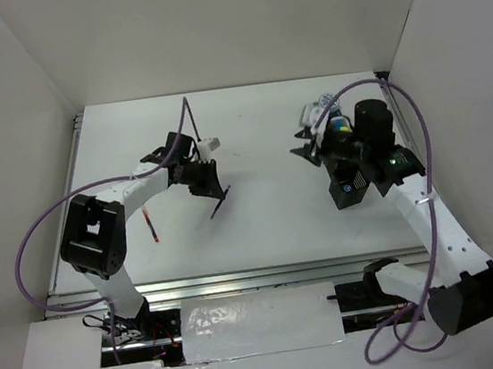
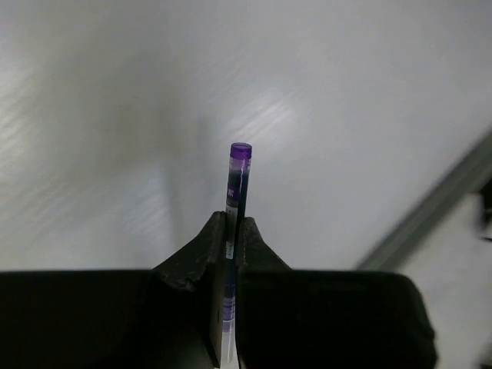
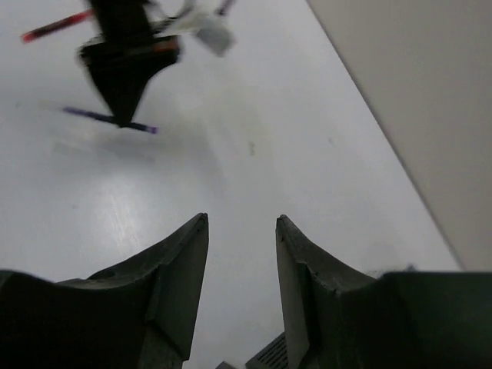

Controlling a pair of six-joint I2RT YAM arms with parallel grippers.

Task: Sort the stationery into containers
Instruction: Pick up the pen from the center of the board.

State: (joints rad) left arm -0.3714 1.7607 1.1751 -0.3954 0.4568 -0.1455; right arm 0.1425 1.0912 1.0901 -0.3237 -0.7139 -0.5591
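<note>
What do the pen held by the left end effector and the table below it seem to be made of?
The pen looks like plastic: translucent barrel with dark ink inside, glossy purple cap. The table seems smooth white laminate or painted board, slightly glossy, given its soft light reflections.

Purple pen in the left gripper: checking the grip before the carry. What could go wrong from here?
The purple pen is pinched only at the tips of the left gripper and sticks well out, so it may pivot or slip. The red pen lies close beside the left arm, which might knock it.
</note>
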